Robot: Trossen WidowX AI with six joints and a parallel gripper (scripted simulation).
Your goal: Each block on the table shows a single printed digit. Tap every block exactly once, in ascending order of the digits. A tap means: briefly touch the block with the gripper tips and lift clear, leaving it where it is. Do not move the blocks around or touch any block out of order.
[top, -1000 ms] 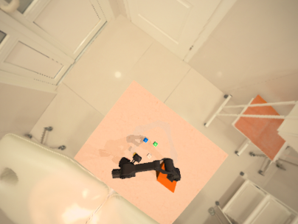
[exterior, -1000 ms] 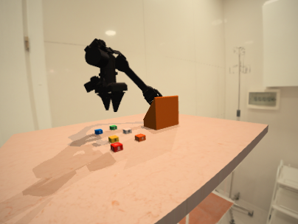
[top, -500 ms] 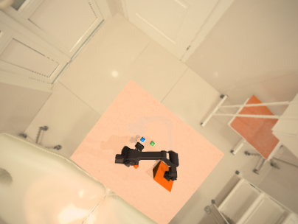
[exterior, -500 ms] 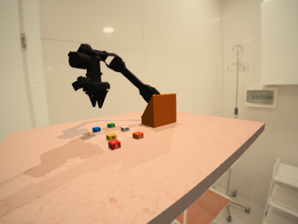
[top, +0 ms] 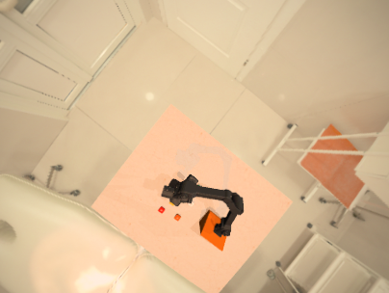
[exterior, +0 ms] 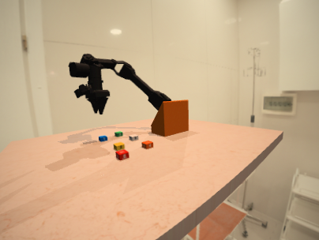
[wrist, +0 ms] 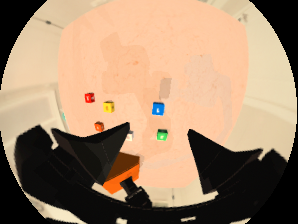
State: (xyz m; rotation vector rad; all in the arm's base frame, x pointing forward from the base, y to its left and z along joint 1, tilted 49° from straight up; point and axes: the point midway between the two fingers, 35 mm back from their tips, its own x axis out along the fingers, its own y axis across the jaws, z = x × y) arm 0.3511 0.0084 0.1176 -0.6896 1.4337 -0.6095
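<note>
Exterior view: empty jaws wide apart.

Arm (exterior: 144, 88) extended, wrist bent down, fingers (exterior: 103, 103) spread, empty

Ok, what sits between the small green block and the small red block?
The small yellow block, midway between the small green block and small red block, touching neither; the exterior view shows it.

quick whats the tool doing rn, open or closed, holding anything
Tool: open, holding nothing, high above the blocks.
</note>
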